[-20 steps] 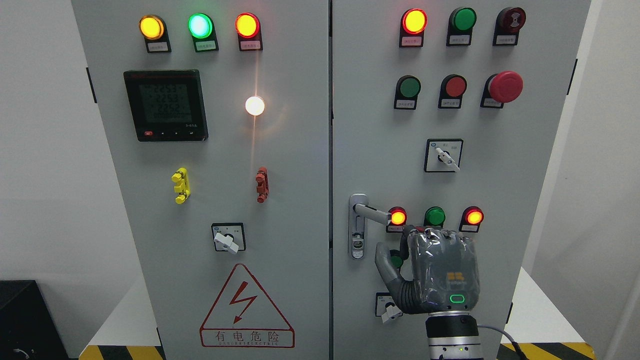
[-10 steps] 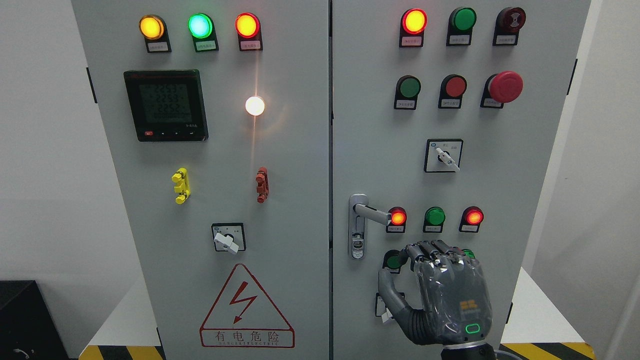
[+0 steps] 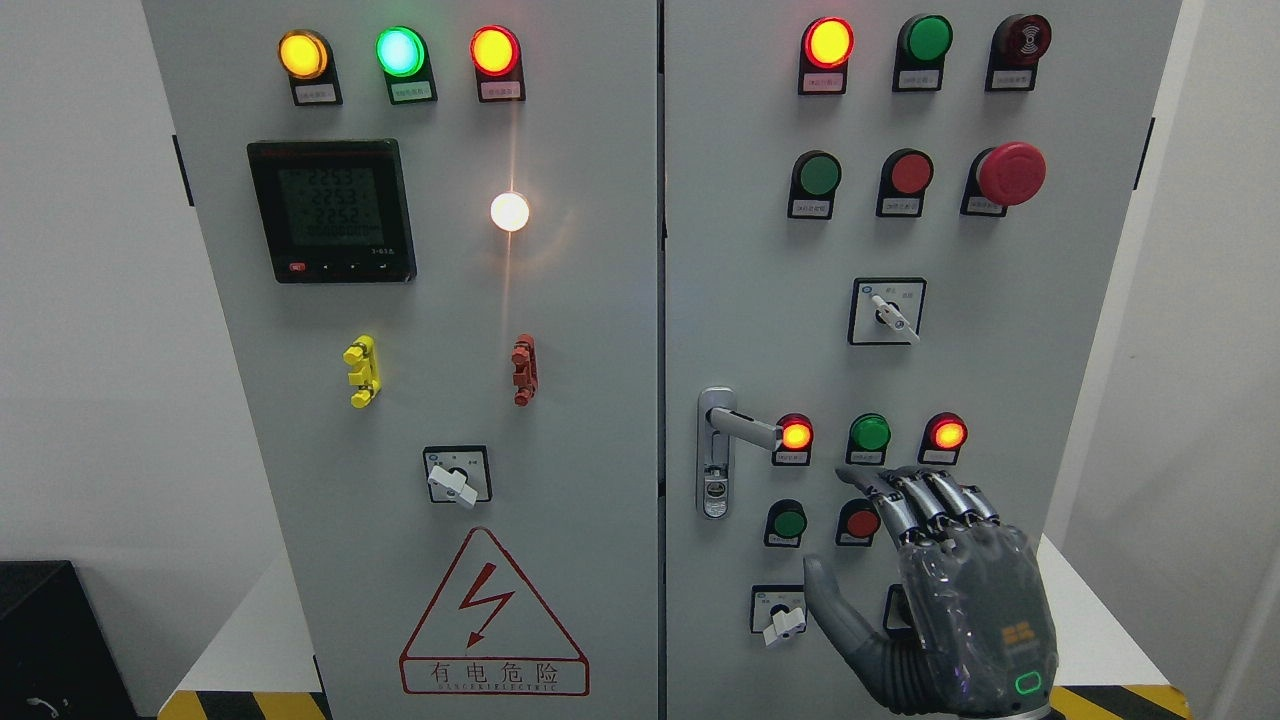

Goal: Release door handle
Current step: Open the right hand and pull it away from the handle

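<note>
Single head view, straight-on and fairly close to a grey control cabinet (image 3: 640,300), roughly level with its middle and tilted slightly down. Both doors fill the frame, seam just right of center. White wall (image 3: 80,300) at 9 and 3 o'clock, hazard-striped floor edge (image 3: 240,705) at 7 o'clock.

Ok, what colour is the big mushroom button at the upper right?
Red: the mushroom button shows clearly in the head view.

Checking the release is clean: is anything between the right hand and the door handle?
Nothing visible. The right hand sits open, low and to the right of the door handle, with only bare panel and small buttons between them.
</note>
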Robot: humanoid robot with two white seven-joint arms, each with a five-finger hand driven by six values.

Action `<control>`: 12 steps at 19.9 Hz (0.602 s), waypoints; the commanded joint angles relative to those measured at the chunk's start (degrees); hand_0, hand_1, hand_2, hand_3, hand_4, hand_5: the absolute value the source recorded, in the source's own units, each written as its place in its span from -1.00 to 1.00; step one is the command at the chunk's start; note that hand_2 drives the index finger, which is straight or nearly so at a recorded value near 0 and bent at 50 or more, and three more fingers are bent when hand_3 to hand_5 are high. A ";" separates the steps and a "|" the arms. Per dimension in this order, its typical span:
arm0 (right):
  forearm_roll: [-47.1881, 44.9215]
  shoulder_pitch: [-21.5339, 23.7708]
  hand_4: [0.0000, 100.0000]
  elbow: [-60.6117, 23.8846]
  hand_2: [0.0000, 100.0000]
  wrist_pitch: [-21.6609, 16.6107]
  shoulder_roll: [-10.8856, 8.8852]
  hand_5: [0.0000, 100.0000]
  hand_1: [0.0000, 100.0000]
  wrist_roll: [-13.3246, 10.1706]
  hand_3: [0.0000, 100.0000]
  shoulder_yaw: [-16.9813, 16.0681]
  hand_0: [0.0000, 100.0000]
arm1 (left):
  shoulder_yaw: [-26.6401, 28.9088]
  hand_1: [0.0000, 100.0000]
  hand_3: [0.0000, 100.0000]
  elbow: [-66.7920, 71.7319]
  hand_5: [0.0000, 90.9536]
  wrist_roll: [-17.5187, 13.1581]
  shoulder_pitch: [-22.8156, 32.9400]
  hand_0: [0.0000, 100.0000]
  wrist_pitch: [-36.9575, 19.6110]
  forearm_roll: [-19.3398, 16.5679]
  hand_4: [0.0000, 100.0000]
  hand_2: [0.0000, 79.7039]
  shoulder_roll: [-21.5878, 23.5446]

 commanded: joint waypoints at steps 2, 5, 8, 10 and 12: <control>-4.10 0.70 -1.00 -2.00 -1.00 -0.99 0.17 -1.00 -0.51 -0.59 -1.00 -5.31 0.06 | 0.00 0.11 -1.00 1.67 -1.00 0.05 -1.49 -0.76 0.02 -0.01 -1.00 -1.00 0.00; -4.10 1.76 -1.00 -2.00 -1.00 -0.99 0.25 -1.00 -0.55 -0.68 -1.00 -4.18 0.06 | 0.00 0.11 -1.00 1.67 -1.00 0.05 -1.49 -0.76 0.02 -0.01 -1.00 -1.00 0.00; -4.10 1.93 -1.00 -2.00 -1.00 -0.99 0.34 -1.00 -0.59 -1.82 -1.00 -3.56 0.07 | -0.09 0.11 -1.00 1.67 -1.00 0.05 -1.49 -0.76 0.02 -0.01 -1.00 -1.00 0.00; -4.10 1.93 -1.00 -2.00 -1.00 -0.99 0.43 -1.00 -0.59 -1.82 -1.00 -3.12 0.06 | 0.00 0.11 -1.00 1.67 -1.00 0.05 -1.49 -0.76 0.02 -0.01 -1.00 -1.00 0.00; -4.10 1.93 -1.00 -2.00 -1.00 -0.99 0.34 -1.00 -0.59 -1.82 -1.00 -2.94 0.05 | 0.00 0.11 -1.00 1.67 -1.00 0.05 -1.49 -0.76 0.02 -0.01 -1.00 -1.00 0.00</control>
